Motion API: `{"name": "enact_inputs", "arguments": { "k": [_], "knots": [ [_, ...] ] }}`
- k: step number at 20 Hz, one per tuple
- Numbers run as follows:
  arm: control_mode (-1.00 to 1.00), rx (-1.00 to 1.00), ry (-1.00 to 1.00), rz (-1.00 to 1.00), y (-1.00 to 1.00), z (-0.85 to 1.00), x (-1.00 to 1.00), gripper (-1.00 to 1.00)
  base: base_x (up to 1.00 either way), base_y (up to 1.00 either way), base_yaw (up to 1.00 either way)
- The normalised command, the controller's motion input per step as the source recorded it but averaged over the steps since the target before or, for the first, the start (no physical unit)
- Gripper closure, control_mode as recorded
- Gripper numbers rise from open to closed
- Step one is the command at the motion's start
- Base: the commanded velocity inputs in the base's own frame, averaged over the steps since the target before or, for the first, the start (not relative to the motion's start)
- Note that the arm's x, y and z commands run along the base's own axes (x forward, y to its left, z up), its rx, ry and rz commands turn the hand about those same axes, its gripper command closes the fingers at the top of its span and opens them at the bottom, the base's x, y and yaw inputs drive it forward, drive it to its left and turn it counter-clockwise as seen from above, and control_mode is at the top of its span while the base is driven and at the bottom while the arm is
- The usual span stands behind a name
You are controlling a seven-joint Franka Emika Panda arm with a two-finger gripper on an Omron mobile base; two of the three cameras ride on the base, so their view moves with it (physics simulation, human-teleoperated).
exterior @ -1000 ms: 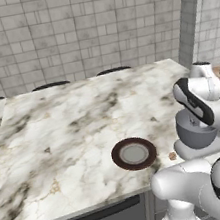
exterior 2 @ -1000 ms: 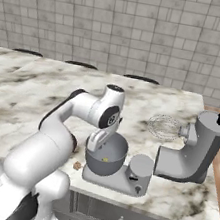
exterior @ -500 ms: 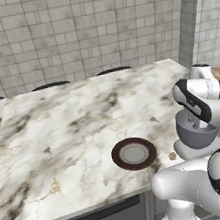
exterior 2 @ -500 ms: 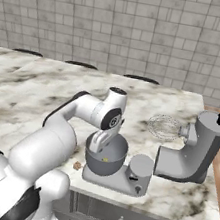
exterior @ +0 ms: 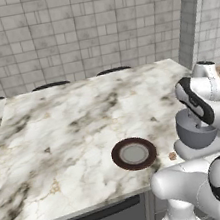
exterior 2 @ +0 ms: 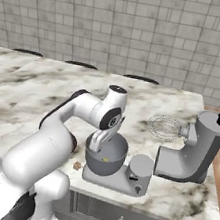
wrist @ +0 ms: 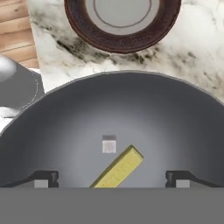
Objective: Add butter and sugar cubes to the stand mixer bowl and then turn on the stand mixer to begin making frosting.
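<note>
The butter [wrist: 118, 168] lies tilted inside the stand mixer bowl [wrist: 65, 127], low on its grey inner wall, apart from both fingers [wrist: 44, 178], which stand spread wide and hold nothing. The gripper [wrist: 112, 180] hangs just over the bowl's mouth. A small pale square sits at the bowl's bottom, beside the butter. The bowl rests on the flat base of the stand mixer [exterior 2: 191, 151]. A tiny tan sugar cube [exterior 2: 77, 165] lies on the marble worktop [exterior: 60, 135] just beside the bowl, near the brown plate [exterior: 134, 153].
</note>
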Motion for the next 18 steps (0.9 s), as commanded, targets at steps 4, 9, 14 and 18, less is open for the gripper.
{"name": "enact_inputs", "arguments": {
  "k": [4,9,14,18],
  "knots": [
    [-1.00,-0.08,-0.10,0.00,0.41,0.59,-0.31,-1.00,0.00,0.00,0.00],
    [-1.00,-0.17,-0.13,0.00,0.69,0.56,-0.34,-1.00,0.00,0.00,0.00],
    [-1.00,-0.22,-0.03,0.00,0.81,0.13,-0.25,-1.00,0.00,0.00,0.00],
    [-1.00,-0.20,0.04,0.00,0.61,-0.20,-0.01,-1.00,0.00,0.00,0.00]
  ]
}}
